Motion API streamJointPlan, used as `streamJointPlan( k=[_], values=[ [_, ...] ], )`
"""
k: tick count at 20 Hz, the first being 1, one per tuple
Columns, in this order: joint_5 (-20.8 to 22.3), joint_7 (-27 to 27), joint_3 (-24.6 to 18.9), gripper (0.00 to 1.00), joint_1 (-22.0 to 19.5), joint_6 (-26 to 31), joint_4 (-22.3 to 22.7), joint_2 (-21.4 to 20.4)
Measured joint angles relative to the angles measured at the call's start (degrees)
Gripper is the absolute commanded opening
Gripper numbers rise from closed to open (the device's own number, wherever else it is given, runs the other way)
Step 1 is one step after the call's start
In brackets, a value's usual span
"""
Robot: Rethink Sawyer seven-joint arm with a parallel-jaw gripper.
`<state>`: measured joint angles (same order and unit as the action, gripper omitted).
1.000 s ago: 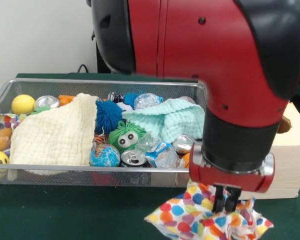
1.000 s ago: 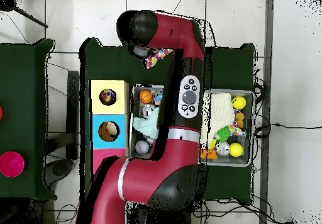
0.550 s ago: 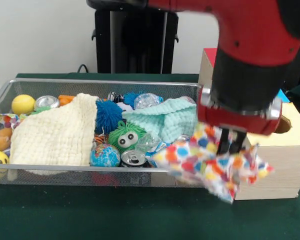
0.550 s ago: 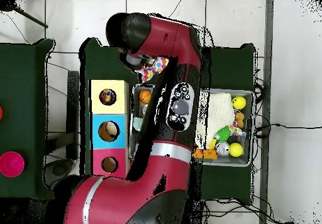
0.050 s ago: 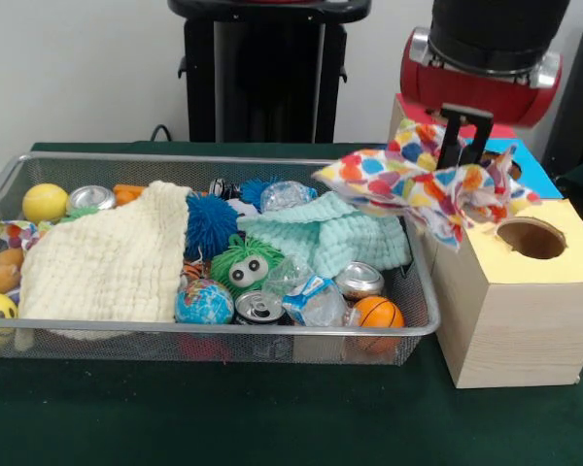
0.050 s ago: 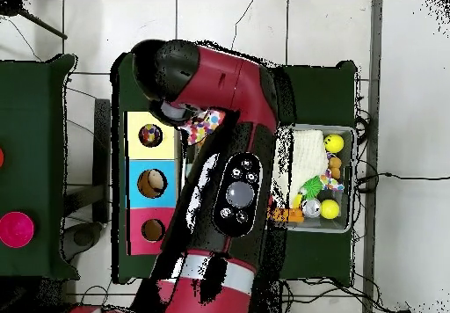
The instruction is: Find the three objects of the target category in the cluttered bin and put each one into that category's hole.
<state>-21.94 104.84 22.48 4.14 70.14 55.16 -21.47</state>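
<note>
My gripper (image 5: 464,153) is shut on a white cloth with coloured polka dots (image 5: 408,180), which hangs in the air between the bin's right end and the wooden sorting box. The cloth drapes just left of the round hole (image 5: 531,238) in the box's yellow top (image 5: 564,267). Behind it show the blue section (image 5: 527,167) and the red section (image 5: 406,105). In the overhead view the dotted cloth (image 6: 202,125) sits beside the yellow hole (image 6: 151,135), and the arm's wrist hides the gripper.
The wire bin (image 5: 223,330) holds a cream cloth (image 5: 107,257), a mint cloth (image 5: 325,233), a blue spiky ball (image 5: 211,221), a green fuzzy toy (image 5: 243,264), a globe ball (image 5: 203,301), cans (image 5: 262,308), a mini basketball (image 5: 377,313) and yellow balls (image 5: 45,202). Overhead, the arm (image 6: 233,186) covers the bin's left half.
The gripper has risen from above the table in front of the bin, lifting the dotted cloth up and back toward the sorting box. The bin's contents have not moved.
</note>
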Motion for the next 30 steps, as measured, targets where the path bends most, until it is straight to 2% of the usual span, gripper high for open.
streamJointPlan(
  k=[9,12,18,23,30],
  values=[
    [0.11,0.01,0.0,0.0,0.33,-1.96,4.92,-2.32],
    [0.13,0.04,0.0,0.0,0.78,-5.03,6.98,-2.22],
    [0.11,0.12,0.0,0.0,2.14,-8.88,8.1,-1.28],
    [-0.58,1.55,-0.02,0.0,4.53,-9.86,8.27,-0.14],
    [-2.57,6.61,-0.02,0.0,8.14,-9.88,10.28,-0.22]
  ],
)
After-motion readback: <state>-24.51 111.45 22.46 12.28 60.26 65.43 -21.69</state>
